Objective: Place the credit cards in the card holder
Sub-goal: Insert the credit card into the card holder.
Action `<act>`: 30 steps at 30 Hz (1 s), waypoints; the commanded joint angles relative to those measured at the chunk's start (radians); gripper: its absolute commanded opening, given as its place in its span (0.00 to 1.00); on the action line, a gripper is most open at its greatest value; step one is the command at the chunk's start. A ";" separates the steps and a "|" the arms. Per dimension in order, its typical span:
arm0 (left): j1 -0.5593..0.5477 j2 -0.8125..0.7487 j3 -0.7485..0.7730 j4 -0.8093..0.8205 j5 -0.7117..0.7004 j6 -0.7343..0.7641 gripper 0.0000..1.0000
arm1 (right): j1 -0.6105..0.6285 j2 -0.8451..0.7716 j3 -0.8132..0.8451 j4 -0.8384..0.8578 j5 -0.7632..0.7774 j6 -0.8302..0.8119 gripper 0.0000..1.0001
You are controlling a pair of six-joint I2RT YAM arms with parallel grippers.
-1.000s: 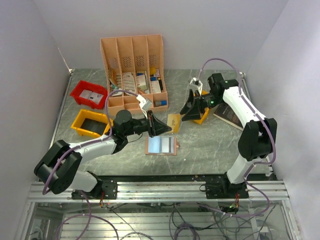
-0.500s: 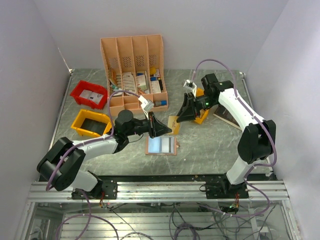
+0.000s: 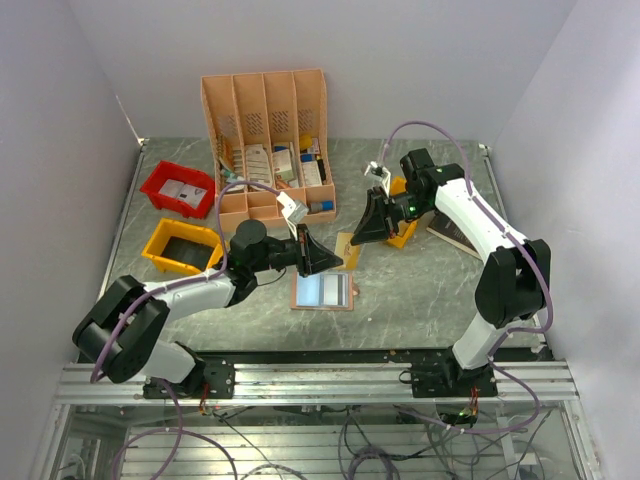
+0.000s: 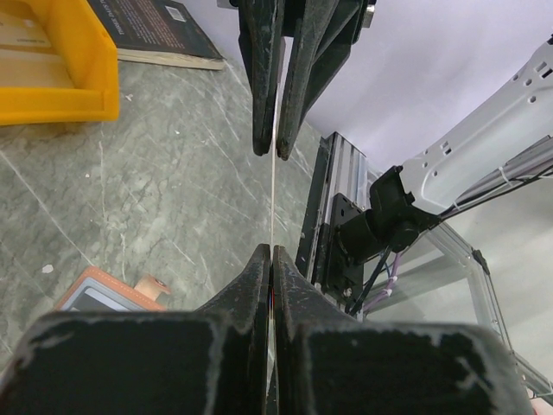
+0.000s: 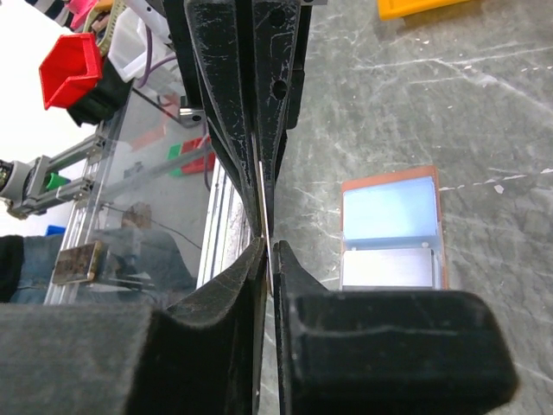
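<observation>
**A:** What do the pincers have?

**B:** One thin, stiff card (image 3: 347,248), held on edge between them. The left gripper (image 3: 335,258) is pinched tight on its 7 o'clock end. The right gripper (image 3: 355,238) is not quite closed yet on the 1 o'clock end. In both wrist views the card is only a pale hairline running from one pair of black, scuffed fingers to the other.

**A:** And the holder?

**B:** The holder (image 3: 322,290) lies open and flat on the table, at 7 o'clock from the card and apart from it. It is a tan, leather-like rectangle with two pale bluish clear panels facing up.

**A:** What is the surface like?

**B:** The table (image 3: 420,290) is a grey-green slab with white marble veins, matt and flat. A peach slotted organiser (image 3: 265,100) stands at 11 o'clock from the card. A red bin (image 3: 160,185) and a yellow bin (image 3: 165,245) sit at 9 o'clock, and a black book (image 3: 458,232) lies at 3.

**A:** The room?

**B:** Plain pale walls (image 3: 380,50) close in on three sides, and a ribbed aluminium rail (image 3: 320,380) runs along the near edge.
</observation>
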 commanded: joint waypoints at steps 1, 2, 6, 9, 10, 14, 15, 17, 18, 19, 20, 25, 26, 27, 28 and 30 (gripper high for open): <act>0.007 -0.032 -0.007 0.017 -0.014 0.023 0.07 | 0.003 -0.035 -0.024 0.024 -0.012 0.019 0.12; 0.009 -0.032 -0.009 0.018 -0.015 0.022 0.07 | 0.004 -0.038 -0.027 0.032 -0.012 0.024 0.14; 0.009 -0.032 -0.017 0.028 -0.018 0.018 0.07 | 0.003 -0.048 -0.035 0.046 -0.013 0.038 0.14; 0.009 -0.029 -0.020 0.036 -0.017 0.014 0.07 | 0.005 -0.049 -0.034 0.055 -0.019 0.047 0.14; 0.008 -0.027 -0.021 0.037 -0.017 0.014 0.07 | 0.002 -0.051 -0.035 0.062 -0.022 0.057 0.14; 0.008 -0.030 -0.024 0.038 -0.016 0.013 0.07 | 0.001 -0.058 -0.042 0.093 -0.032 0.091 0.13; 0.010 -0.032 -0.025 0.038 -0.018 0.013 0.07 | 0.001 -0.058 -0.044 0.097 -0.032 0.094 0.13; 0.009 -0.034 -0.026 0.038 -0.019 0.013 0.07 | 0.000 -0.060 -0.049 0.102 -0.033 0.100 0.10; 0.009 -0.035 -0.026 0.038 -0.019 0.013 0.07 | 0.001 -0.060 -0.051 0.103 -0.031 0.102 0.08; 0.009 -0.036 -0.026 0.038 -0.020 0.013 0.07 | 0.000 -0.060 -0.053 0.108 -0.033 0.106 0.06; 0.009 -0.034 -0.026 0.038 -0.021 0.012 0.07 | 0.001 -0.061 -0.056 0.112 -0.035 0.110 0.04; 0.008 -0.046 -0.029 0.030 -0.032 0.008 0.08 | 0.000 -0.069 -0.086 0.154 -0.036 0.147 0.00; 0.009 -0.055 -0.034 0.021 -0.038 0.009 0.09 | 0.001 -0.072 -0.100 0.180 -0.030 0.167 0.00; 0.008 -0.073 -0.038 0.000 -0.058 0.015 0.13 | 0.001 -0.078 -0.127 0.211 -0.022 0.206 0.00; 0.008 -0.084 -0.043 -0.027 -0.072 0.019 0.19 | 0.000 -0.082 -0.151 0.251 -0.014 0.226 0.00; 0.010 -0.141 -0.062 -0.099 -0.145 0.032 0.35 | 0.001 -0.101 -0.212 0.343 0.005 0.317 0.00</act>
